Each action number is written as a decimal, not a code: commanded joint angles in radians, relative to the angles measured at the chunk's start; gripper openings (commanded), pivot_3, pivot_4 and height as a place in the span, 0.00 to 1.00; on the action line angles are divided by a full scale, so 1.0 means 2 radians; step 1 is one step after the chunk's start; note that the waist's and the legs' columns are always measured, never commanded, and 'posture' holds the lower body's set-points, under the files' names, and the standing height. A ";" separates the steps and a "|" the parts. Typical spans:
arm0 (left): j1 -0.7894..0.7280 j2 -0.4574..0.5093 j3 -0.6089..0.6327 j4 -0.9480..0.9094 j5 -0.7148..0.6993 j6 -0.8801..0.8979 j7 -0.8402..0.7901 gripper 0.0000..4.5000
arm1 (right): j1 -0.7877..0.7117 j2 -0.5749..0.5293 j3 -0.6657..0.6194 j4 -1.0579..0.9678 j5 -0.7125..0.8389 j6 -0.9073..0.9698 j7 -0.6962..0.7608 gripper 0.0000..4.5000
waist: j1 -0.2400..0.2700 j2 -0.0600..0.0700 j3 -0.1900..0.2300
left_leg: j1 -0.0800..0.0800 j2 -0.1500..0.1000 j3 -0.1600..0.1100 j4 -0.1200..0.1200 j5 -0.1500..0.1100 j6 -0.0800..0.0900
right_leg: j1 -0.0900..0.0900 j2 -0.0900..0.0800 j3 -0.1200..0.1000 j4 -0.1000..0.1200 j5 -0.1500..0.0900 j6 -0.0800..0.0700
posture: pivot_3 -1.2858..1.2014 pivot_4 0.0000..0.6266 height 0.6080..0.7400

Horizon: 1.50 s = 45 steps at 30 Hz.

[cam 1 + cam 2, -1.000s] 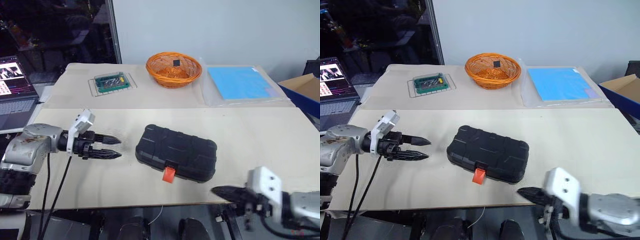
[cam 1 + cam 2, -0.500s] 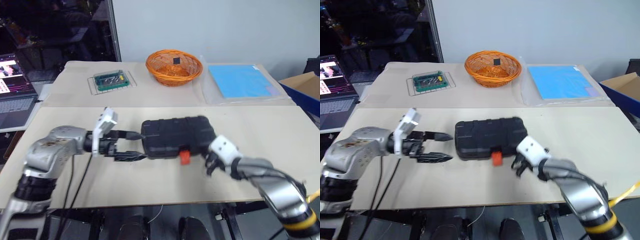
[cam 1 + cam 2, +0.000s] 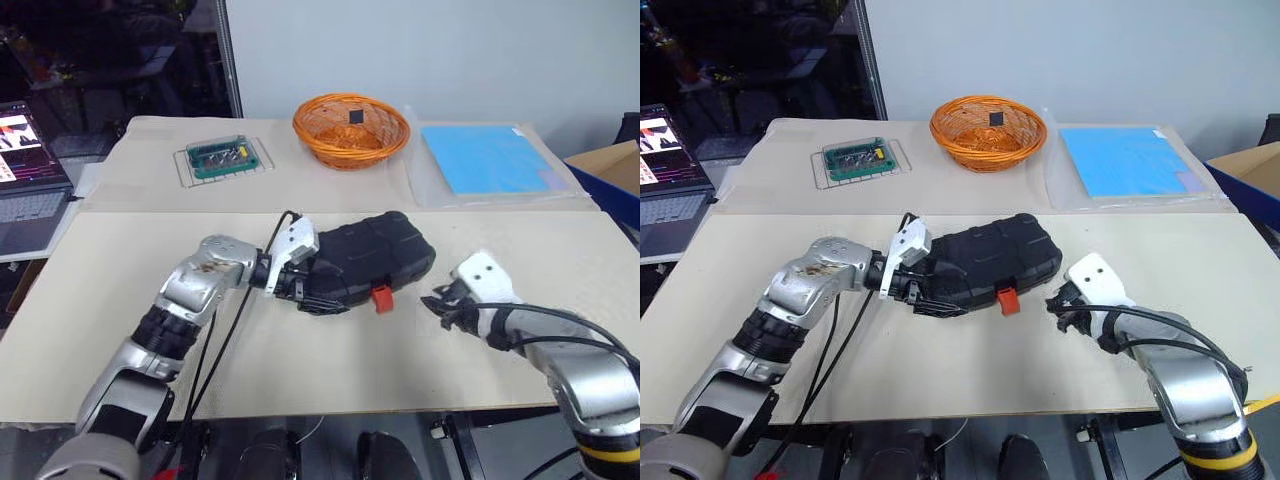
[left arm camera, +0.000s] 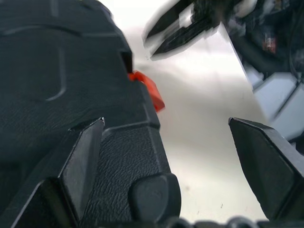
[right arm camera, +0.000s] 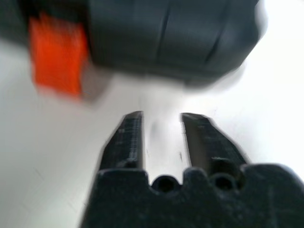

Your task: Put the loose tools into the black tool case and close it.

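Right gripper [image 3: 1058,303] sits about mid-table, on the case's right, clear of it, pointing toward it. Fingers [image 5: 127,140] parted a little, nothing between them.

Case [image 3: 990,262]: black hard plastic, rounded corners, ribbed, pebbled lid, closed. It lies mid-table, long axis left-right, right end skewed slightly away from the robot. Orange latch [image 3: 1007,299] on the front edge faces the robot; latch blurred in the right wrist view, can't tell whether it is snapped shut. Contents hidden.

Left gripper [image 3: 932,296] is at the case's left end, jaws wide, straddling that front corner: one finger [image 4: 80,161] lies on the lid, the other [image 4: 266,171] hangs off the front over bare table. Not clamped. From the head the fingertips merge with the black shell, so actual contact is hard to judge.

Table top: matte beige board.

Far side: green box [image 3: 854,158] on a wire rack, woven orange basket [image 3: 987,130] with a small dark item inside, flat blue sheet [image 3: 1128,160] in clear plastic. Laptop [image 3: 670,195] cut off at far left, cardboard box [image 3: 1248,170] cut off at right.
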 commanded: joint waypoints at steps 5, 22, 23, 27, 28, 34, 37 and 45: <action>0.016 -0.002 -0.025 0.050 0.042 -0.029 -0.024 1.00 | -0.011 0.101 0.008 -0.023 0.013 0.050 -0.078 0.55 | -0.001 0.000 -0.001 | 0.002 0.000 -0.001 0.001 -0.001 0.003 | 0.000 0.000 0.000 0.000 0.001 -0.001 | 0.52 0.24 1.00; 0.049 0.025 -0.003 0.004 0.042 -0.016 -0.031 1.00 | -0.040 0.144 0.053 0.042 0.010 0.041 -0.116 0.55 | -0.007 0.001 -0.001 | 0.004 0.002 0.000 -0.001 0.000 0.003 | 0.000 0.000 0.000 0.001 0.002 -0.003 | 0.52 0.24 1.00; 0.050 0.026 -0.003 0.003 0.042 -0.015 -0.031 1.00 | -0.042 0.145 0.054 0.045 0.011 0.041 -0.116 0.55 | -0.008 0.001 -0.001 | 0.004 0.002 0.000 -0.001 0.000 0.003 | 0.000 0.000 0.000 0.000 0.002 -0.003 | 0.52 0.24 1.00; 0.054 0.027 -0.001 -0.001 0.043 -0.013 -0.029 1.00 | -0.047 0.149 0.057 0.051 0.015 0.043 -0.115 0.55 | -0.010 0.001 -0.001 | 0.004 0.002 0.000 -0.001 0.000 0.003 | 0.000 0.000 0.000 0.000 0.002 -0.003 | 0.52 0.24 1.00; 0.055 0.028 -0.001 -0.001 0.044 -0.013 -0.029 1.00 | -0.047 0.151 0.058 0.052 0.016 0.042 -0.116 0.55 | -0.010 0.001 -0.001 | 0.004 0.002 0.000 -0.001 0.000 0.003 | 0.000 0.000 0.000 0.000 0.002 -0.003 | 0.52 0.24 1.00; 0.056 0.028 -0.002 0.000 0.046 -0.014 -0.028 1.00 | -0.050 0.158 0.064 0.061 0.014 0.036 -0.118 0.55 | -0.012 0.001 -0.001 | 0.004 0.002 0.000 -0.001 0.000 0.003 | 0.000 0.000 0.000 0.000 0.002 -0.003 | 0.52 0.24 1.00; 0.057 0.027 -0.002 -0.002 0.046 -0.013 -0.027 1.00 | -0.049 0.163 0.067 0.068 0.013 0.029 -0.120 0.55 | -0.012 0.001 -0.001 | 0.004 0.002 0.000 -0.001 0.000 0.003 | 0.000 0.000 0.000 0.000 0.002 -0.003 | 0.52 0.24 1.00; 0.058 0.026 -0.002 -0.004 0.047 -0.013 -0.024 1.00 | -0.054 0.159 0.076 0.082 0.005 0.001 -0.119 0.28 | -0.012 0.001 -0.001 | 0.004 0.002 0.000 -0.001 0.000 0.003 | 0.000 0.000 0.000 0.000 0.002 -0.003 | 0.52 0.24 1.00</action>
